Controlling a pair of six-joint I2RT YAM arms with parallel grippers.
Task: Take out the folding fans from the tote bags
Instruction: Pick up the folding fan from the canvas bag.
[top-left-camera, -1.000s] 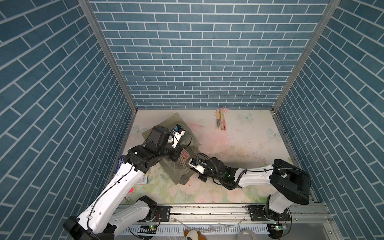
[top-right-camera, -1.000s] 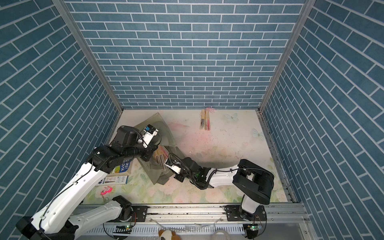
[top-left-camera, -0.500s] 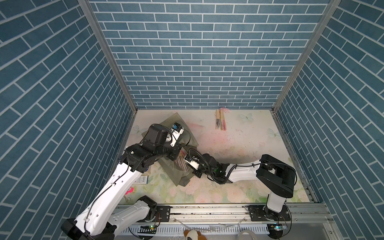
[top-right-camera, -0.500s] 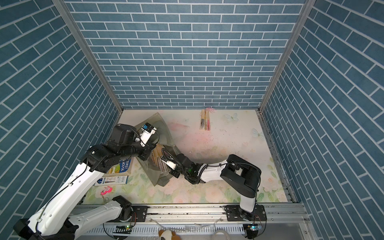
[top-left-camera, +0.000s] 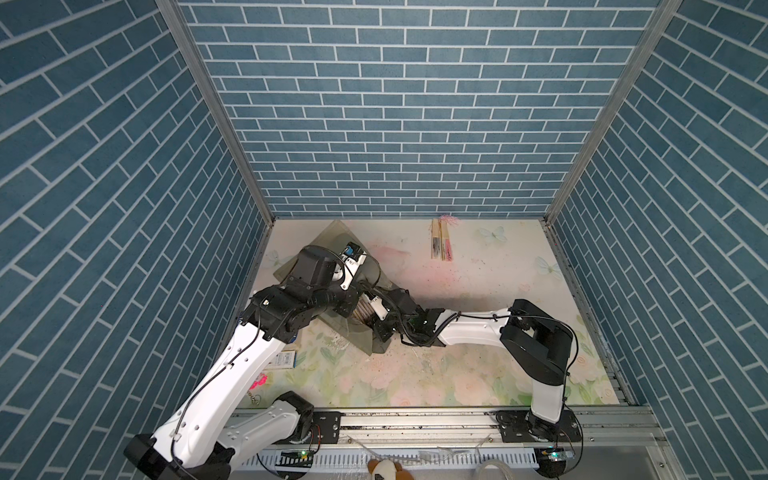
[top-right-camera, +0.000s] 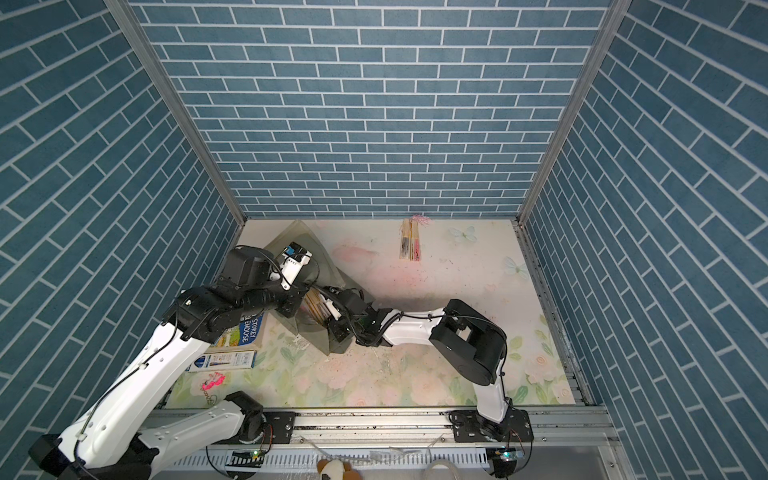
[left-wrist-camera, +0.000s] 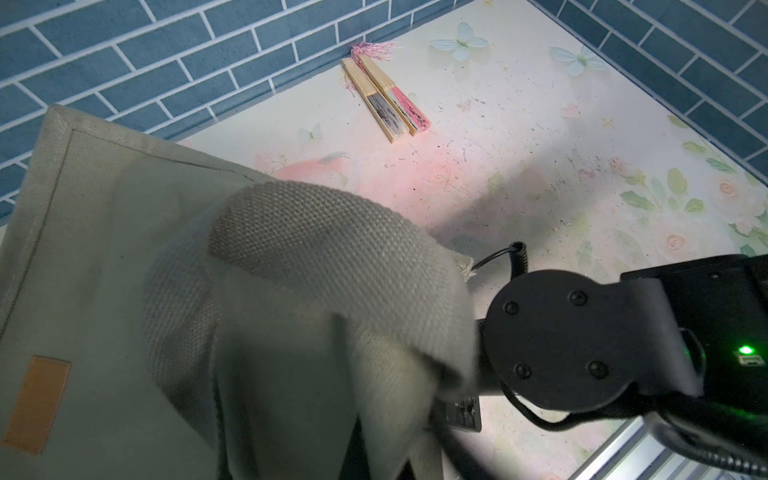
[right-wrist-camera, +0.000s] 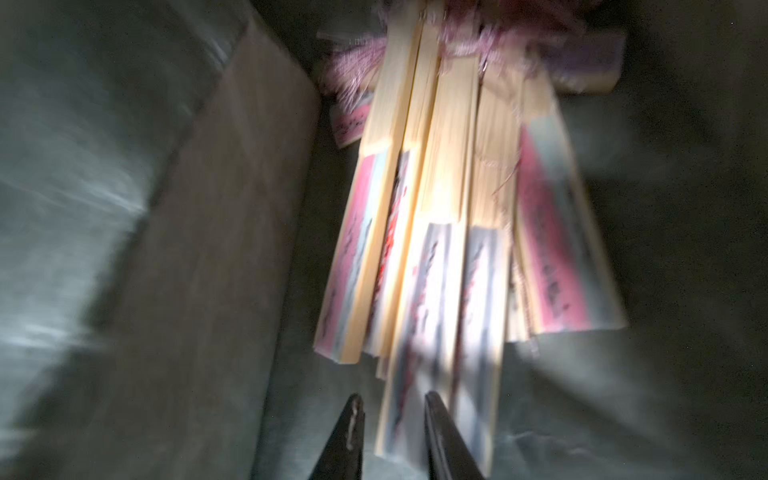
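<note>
In both top views the tote bag (top-left-camera: 330, 241) lay by the left edge of the surface (top-left-camera: 457, 365), two fans (top-left-camera: 441, 245) at its far edge; in the left wrist view, fabric hid our closed left hand; in the right wrist view, our right hand (right-wrist-camera: 392, 401) gaped astride an end of the bundled fans (right-wrist-camera: 449, 208) inside the bag.

Matt, coarse-weave cloth tote (left-wrist-camera: 104, 257); fans (right-wrist-camera: 436, 249) w/ pale smooth wood sticks.

- Floral table (top-left-camera: 478, 291): tote (top-left-camera: 332, 235) lying at 10 o'clock.
- Two closed fans (top-left-camera: 440, 245) side by side at 12, near back wall.
- Book (top-right-camera: 245, 332), box (top-right-camera: 226, 360), pink keychain (top-right-camera: 212, 380) around 8.
</note>
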